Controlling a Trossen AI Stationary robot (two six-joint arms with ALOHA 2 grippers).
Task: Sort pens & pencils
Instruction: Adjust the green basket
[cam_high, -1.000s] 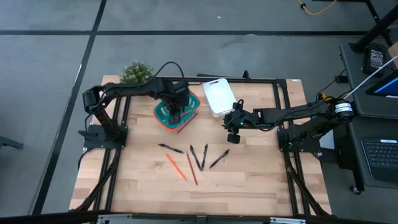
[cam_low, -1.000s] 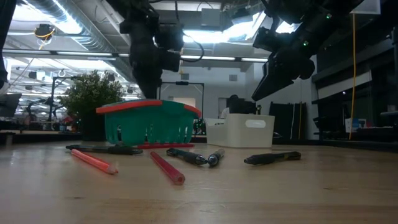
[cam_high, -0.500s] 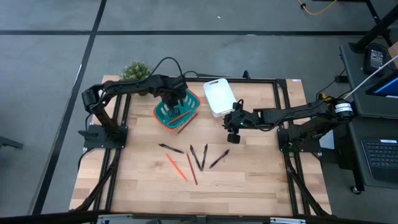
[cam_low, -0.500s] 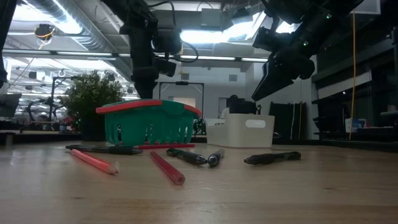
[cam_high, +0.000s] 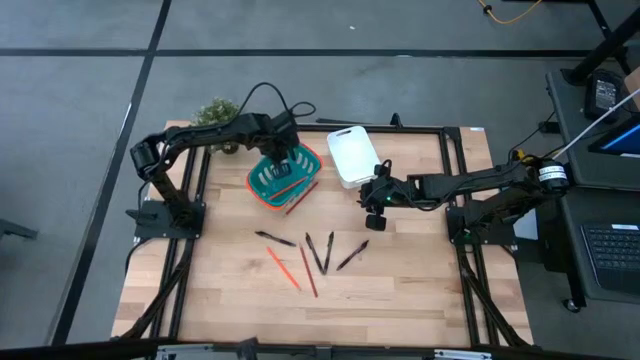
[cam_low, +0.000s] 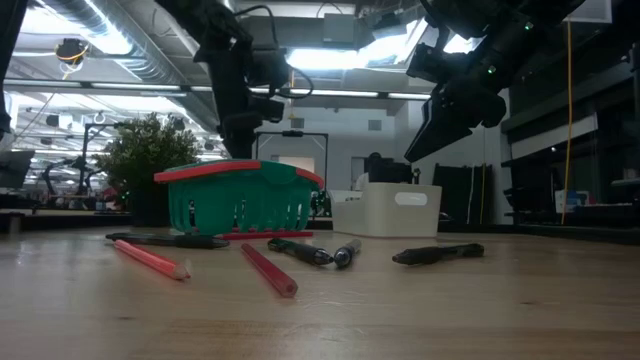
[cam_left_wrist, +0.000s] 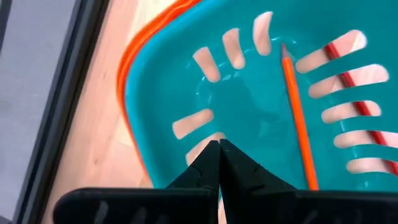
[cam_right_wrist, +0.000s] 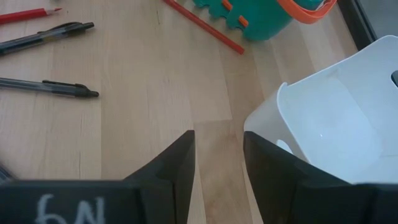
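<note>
- High view: the left gripper (cam_high: 283, 160) hangs over the teal basket (cam_high: 262, 182) with the orange rim, at the back left part of the wooden table (cam_high: 400, 290). An orange pencil (cam_high: 290, 186) lies inside the basket, and a red pencil (cam_high: 300, 197) lies on the table, just beside the basket. The right gripper (cam_high: 374, 206) is above the table, near the white bin (cam_high: 350, 152). In the middle of the table lie 4 black pens (cam_high: 319, 252) and 2 more pencils (cam_high: 283, 268), close together but apart from both containers. A small green plant (cam_high: 212, 112) stands at the back left corner.
- Low view: the basket (cam_low: 240, 198) stands behind the pens (cam_low: 438, 254) and the 2 pencils (cam_low: 268, 269) that lie on the table. The white bin (cam_low: 388, 209) stands to its right. Both arms come down from above and touch nothing on the table.
- Left wrist view: the 2 dark fingers (cam_left_wrist: 211, 163) are pressed together, with nothing between them. Below them is the inside of the basket (cam_left_wrist: 161, 93), where 1 orange pencil (cam_left_wrist: 297, 118) rests on the bottom. A red pencil (cam_left_wrist: 364, 115) shows through the slots, outside the wall.
- Right wrist view: the fingers (cam_right_wrist: 180, 158) stand apart with a clear gap and they hold nothing. Bare table shows between them. The white bin (cam_right_wrist: 329, 124) is just beside them. 2 pens (cam_right_wrist: 46, 36) lie farther off, and a red pencil (cam_right_wrist: 202, 26) lies beside the basket (cam_right_wrist: 267, 15).
</note>
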